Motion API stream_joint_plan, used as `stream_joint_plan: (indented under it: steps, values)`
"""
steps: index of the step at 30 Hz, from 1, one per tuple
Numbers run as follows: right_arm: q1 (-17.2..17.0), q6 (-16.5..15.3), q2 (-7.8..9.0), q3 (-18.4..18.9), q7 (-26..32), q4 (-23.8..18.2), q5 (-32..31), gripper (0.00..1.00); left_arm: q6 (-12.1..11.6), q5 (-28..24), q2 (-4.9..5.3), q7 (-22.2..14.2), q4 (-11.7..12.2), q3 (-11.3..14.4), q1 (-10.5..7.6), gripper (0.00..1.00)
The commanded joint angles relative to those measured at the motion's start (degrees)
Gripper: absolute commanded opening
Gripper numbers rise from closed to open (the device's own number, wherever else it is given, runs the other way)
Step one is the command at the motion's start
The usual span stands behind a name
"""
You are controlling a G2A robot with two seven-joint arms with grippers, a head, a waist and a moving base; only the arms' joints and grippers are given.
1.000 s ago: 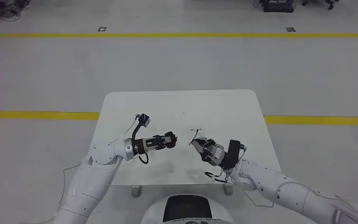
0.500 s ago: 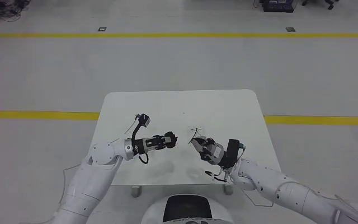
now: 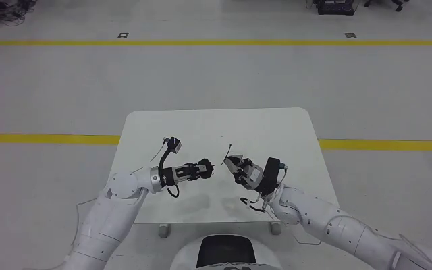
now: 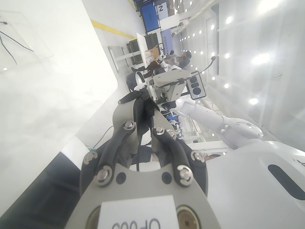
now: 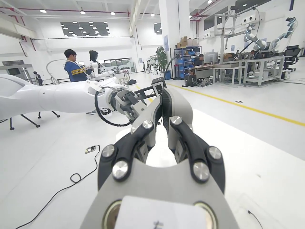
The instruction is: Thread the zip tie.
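Observation:
Over the table's front middle, my left gripper (image 3: 209, 167) and right gripper (image 3: 233, 164) face each other, tips a small gap apart. The zip tie (image 3: 226, 152) is a thin black strip slanting up and away from the space between them. In the right wrist view my right gripper (image 5: 162, 103) has its fingers pressed together, and the strip itself is hard to make out there. My left gripper (image 4: 143, 110) is shut on a black strip end that pokes out past its tips. The right arm's gripper (image 4: 164, 89) sits just beyond it.
The white table (image 3: 270, 128) has bare room behind and beside both grippers. A clear sheet (image 4: 35, 48) carrying loose black ties (image 4: 9, 46) lies flat on the table. Another small black tie (image 5: 252, 215) lies on the tabletop near the right arm.
My right gripper has moved left toward the left gripper, carrying the zip tie with it, so the gap between the tips has narrowed. The left arm has stayed still.

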Motion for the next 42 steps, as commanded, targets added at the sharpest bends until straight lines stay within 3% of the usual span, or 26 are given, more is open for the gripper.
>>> stream_joint_plan:
  steps: [1, 11, 25, 42]
  values:
    - [0.02, -0.01, 0.02, -0.03, 0.0, -0.02, 0.0, 0.0, 0.0, 0.0, 0.0, 0.0, 0.0, 0.0, 0.0, 0.0]
    - [-1.87, 0.8, -0.89, 2.33, 3.62, -1.92, -0.82, 0.0, 0.0, 0.0, 0.0, 0.0, 0.0, 0.0, 0.0, 0.0]
    - [-4.45, -0.97, -3.41, 6.19, 6.4, -0.28, -1.53, 0.0, 0.0, 0.0, 0.0, 0.0, 0.0, 0.0, 0.0, 0.0]
    - [-5.58, -0.97, -4.95, 7.87, 7.58, 0.31, -2.79, 0.0, 0.0, 0.0, 0.0, 0.0, 0.0, 0.0, 0.0, 0.0]
